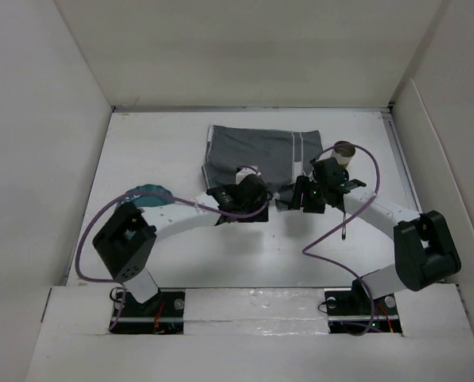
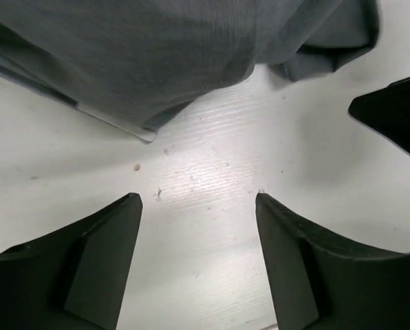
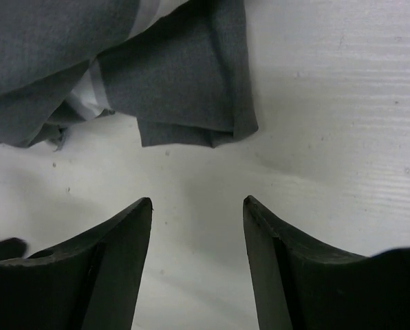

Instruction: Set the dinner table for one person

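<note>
1. Top external: the large flat white matte dinner table [image 1: 181,263] fills the space between the white walls and carries everything. A crumpled dark grey cloth mat with white stripes [image 1: 253,151] lies near the middle of the far edge. A small pale round cup [image 1: 344,151] stands just beside the mat's right side. The left gripper [image 1: 247,183] and right gripper [image 1: 299,195] are at the mat's near edge.
2. Left wrist: the left gripper [image 2: 197,199] has its jaws wide and empty over the bare dinner table [image 2: 315,151], with the mat [image 2: 157,55] just beyond.
3. Right wrist: the right gripper [image 3: 198,201] has its jaws wide, holding nothing. The mat's folded corner [image 3: 184,89] lies ahead on the dinner table [image 3: 342,103].
</note>
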Controlling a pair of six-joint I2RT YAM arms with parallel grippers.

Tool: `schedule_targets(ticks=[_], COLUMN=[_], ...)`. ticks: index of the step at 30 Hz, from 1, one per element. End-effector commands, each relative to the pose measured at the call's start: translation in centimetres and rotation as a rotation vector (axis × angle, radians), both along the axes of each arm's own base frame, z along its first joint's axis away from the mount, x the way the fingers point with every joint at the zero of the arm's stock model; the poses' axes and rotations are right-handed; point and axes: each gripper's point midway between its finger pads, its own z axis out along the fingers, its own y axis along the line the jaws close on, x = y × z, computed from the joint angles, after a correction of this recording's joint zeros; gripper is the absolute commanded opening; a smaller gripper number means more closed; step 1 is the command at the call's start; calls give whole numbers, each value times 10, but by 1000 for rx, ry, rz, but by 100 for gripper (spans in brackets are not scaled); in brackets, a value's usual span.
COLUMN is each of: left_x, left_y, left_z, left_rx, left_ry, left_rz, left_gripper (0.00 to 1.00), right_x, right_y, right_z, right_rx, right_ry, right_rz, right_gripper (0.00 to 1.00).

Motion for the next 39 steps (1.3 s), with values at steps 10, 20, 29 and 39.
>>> schedule_targets(ticks=[10, 20, 29, 39], left_x=[58, 120, 177, 279], left_y=[-13, 71, 155, 155], left_z=[-46, -18, 43, 91], left_rx=[145, 234, 256, 322], left_ry=[-59, -159, -275, -354], left_rz=[191, 424, 469, 409], left_gripper=[70, 0, 0, 2], right_x=[55, 80, 57, -68], right_y=[1, -15, 11, 167], right_z=[-23, 26, 85, 127], right_rx=[72, -12, 24, 387], right_ry=[-76, -236, -278, -115], right_rz=[-128, -152, 98, 642], right_gripper=[55, 0, 0, 0])
